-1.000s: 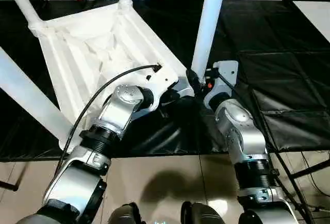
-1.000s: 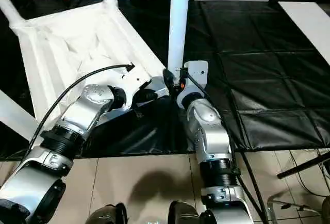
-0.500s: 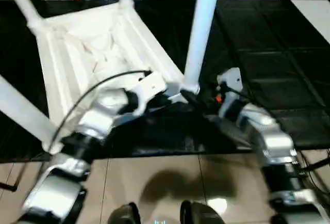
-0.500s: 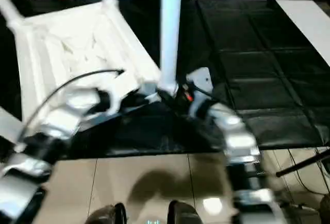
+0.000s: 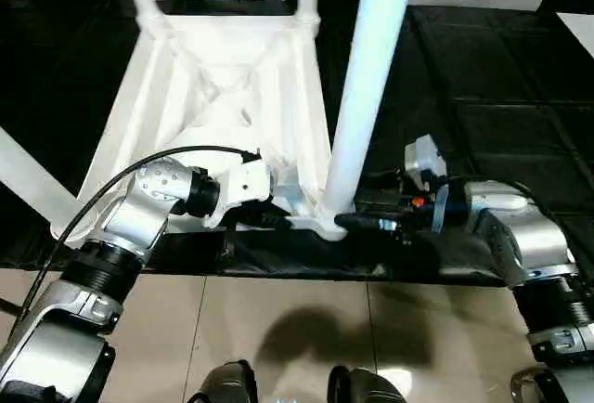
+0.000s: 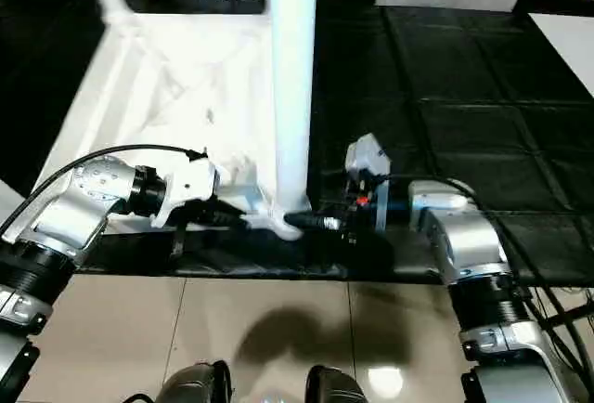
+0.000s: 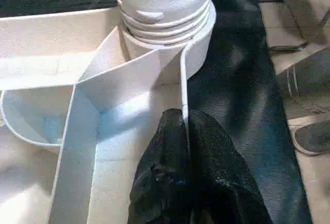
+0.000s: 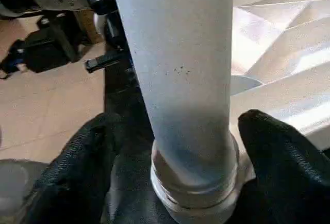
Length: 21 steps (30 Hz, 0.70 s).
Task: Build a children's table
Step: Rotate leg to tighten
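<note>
At the near corner socket [image 7: 165, 38], left gripper [image 7: 185, 131] pinches the tabletop's rim [image 7: 183, 90]; right gripper [image 8: 175, 146], jaws spread, straddles the leg [image 8: 180, 69].

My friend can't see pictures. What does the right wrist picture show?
A white table leg stands in its round socket, with the right gripper's two black fingers on either side of it. The white ribbed tabletop lies behind.

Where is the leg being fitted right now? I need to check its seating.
The leg stands upright in the tabletop's near right corner socket, between the left end effector pinching the rim and the right end effector.
</note>
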{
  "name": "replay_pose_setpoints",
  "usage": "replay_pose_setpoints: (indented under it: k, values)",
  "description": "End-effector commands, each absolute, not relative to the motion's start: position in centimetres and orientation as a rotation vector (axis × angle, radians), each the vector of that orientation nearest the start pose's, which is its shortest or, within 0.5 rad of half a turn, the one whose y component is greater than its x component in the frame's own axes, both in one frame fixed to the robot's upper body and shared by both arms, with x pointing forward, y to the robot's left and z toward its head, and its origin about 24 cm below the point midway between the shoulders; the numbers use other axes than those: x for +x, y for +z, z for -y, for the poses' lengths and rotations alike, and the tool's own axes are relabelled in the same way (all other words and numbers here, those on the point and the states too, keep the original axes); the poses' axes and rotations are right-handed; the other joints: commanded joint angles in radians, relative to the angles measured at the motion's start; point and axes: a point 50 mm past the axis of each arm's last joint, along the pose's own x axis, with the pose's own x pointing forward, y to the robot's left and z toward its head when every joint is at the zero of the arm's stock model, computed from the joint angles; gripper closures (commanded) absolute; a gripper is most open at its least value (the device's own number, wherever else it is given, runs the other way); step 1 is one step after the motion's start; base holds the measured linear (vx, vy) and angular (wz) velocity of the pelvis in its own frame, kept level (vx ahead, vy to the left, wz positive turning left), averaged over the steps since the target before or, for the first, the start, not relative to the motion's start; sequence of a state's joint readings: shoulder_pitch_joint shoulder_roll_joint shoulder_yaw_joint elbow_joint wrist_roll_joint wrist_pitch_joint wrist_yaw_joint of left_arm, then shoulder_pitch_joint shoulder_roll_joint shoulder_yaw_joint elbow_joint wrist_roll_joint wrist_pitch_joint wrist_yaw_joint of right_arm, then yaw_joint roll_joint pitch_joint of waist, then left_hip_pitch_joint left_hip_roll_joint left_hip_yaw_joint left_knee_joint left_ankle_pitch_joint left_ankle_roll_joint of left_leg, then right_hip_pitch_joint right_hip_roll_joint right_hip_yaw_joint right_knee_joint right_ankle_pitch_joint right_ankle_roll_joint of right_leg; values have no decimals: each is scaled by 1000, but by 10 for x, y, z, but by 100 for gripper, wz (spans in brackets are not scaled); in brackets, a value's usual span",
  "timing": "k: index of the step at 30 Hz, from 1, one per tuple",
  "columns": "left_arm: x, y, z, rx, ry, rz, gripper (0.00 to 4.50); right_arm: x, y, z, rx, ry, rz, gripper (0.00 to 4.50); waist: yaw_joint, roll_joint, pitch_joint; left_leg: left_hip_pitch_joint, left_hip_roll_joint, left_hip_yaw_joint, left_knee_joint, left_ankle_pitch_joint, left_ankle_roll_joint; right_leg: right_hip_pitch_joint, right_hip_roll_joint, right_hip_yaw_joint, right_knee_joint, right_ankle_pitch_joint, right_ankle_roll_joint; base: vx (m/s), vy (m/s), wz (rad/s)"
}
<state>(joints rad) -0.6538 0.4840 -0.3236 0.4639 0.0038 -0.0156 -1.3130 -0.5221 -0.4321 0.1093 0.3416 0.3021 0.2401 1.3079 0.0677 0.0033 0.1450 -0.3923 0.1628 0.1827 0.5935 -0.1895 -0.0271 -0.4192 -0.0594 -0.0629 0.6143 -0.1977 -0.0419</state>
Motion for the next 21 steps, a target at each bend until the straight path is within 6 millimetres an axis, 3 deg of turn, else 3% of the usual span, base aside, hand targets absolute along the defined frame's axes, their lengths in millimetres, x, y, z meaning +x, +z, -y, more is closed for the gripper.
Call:
replay_pose_setpoints:
  k: [1, 3, 6, 13, 21]
  values:
    - [313, 97, -131, 671, -1557, -284, 450, 309, 105, 153, -81, 1414, -191, 88, -1, -6, -88, 24, 80, -22, -55, 23, 186, 63, -100, 58, -40, 61, -318, 0, 0, 0]
    - [312, 96, -131, 672, -1568, -284, 450, 308, 105, 152, -77, 1438, -200, 125, 0, -6, -89, 23, 80, -23, -54, 21, 181, 63, -100, 58, -40, 51, -315, 0, 0, 0]
    - [311, 96, -131, 671, -1584, -285, 450, 308, 104, 152, -77, 1474, -213, 134, 4, -6, -90, 23, 80, -22, -52, 28, 182, 63, -100, 58, -40, 58, -312, 0, 0, 0]
    - [311, 96, -132, 679, -1586, -291, 450, 308, 103, 150, -87, 1504, -233, 205, 10, -6, -92, 22, 79, -23, -50, 40, 185, 63, -99, 56, -36, 65, -312, 0, 0, 0]
    - [312, 95, -133, 667, -1563, -292, 450, 303, 99, 148, -71, 1524, -237, 245, 16, -4, -92, 23, 80, -23, -49, 42, 183, 62, -98, 57, -35, 69, -311, 0, 0, 0]
